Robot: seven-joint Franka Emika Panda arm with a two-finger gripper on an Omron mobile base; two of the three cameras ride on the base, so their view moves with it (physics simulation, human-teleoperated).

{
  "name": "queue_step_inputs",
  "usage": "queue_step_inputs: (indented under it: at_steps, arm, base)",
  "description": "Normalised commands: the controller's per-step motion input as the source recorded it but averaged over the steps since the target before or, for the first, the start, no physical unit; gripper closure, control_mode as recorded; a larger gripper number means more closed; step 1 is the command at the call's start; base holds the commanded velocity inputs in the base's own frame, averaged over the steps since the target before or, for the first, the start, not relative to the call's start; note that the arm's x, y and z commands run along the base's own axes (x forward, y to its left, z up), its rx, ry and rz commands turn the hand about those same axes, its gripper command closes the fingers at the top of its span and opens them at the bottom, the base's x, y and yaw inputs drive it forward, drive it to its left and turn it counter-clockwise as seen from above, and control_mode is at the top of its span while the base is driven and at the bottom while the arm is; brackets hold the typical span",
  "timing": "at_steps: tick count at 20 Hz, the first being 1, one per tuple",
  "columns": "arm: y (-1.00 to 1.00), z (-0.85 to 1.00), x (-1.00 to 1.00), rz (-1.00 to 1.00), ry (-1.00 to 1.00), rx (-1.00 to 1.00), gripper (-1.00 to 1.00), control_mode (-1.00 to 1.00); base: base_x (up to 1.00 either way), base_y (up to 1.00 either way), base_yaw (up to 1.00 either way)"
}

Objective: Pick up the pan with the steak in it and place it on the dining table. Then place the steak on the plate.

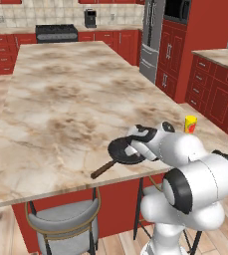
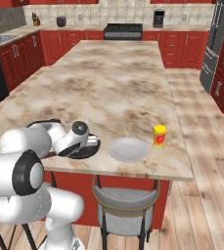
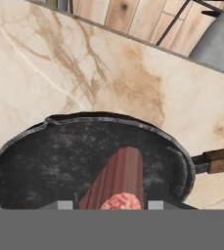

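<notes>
Pinkish-red and ribbed, the steak (image 3: 119,183) stands tilted in the black pan (image 3: 59,161), its near end between the jaws, which look clenched on it. The pan sits on the dining table (image 1: 60,99) close to the near edge, brown handle (image 1: 101,171) reaching toward that edge. The white plate (image 2: 128,149) lies just beside the pan, along the same edge. The risk, as I judge it: the grip holds only one end of a limp slab, so it may slip or fold on lifting, or drag the pan. Pan matte and speckled; table marbled stone; plate smooth, flat, round.
</notes>
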Motion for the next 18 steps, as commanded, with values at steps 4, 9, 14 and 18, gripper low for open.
queue_step_inputs:
  at_steps: [4,9,14,18]
  arm:
    - [0.13,0.09,0.04,-0.08,0.03,0.02,1.0,-1.0]
    - [0.35,0.85,0.21,-0.26,0.0,0.04,1.0,-1.0]
    - [0.32,1.0,0.08,-0.31,0.01,0.02,1.0,-1.0]
    - [0.28,1.0,0.06,-0.3,0.06,0.03,1.0,-1.0]
  base:
    - [0.0,0.0,0.0]
    - [0.0,0.0,0.0]
    - [0.0,0.0,0.0]
    - [0.0,0.0,0.0]
